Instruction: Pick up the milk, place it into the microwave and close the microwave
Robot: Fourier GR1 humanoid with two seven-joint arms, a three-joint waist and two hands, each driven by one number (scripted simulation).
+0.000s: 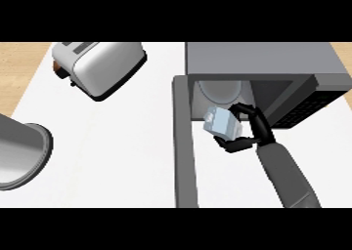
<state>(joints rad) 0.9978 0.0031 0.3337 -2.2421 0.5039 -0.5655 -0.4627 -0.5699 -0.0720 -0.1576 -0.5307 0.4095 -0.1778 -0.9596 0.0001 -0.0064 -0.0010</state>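
The fingers [245, 109] and thumb of the right hand [253, 131] were curled round the milk [223, 123], a small pale carton held tilted just in front of the open microwave [280, 63] at the counter's [121, 146] far right corner. The microwave door [183, 141] stood swung out toward the near edge. A toaster [99, 66] lay near the far edge, and a metal pot [16, 156] sat at the left edge.

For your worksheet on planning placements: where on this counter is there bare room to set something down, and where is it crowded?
Bare counter lies between the toaster, the pot and the open microwave door. It is crowded at the microwave opening, where the right hand holds the milk.
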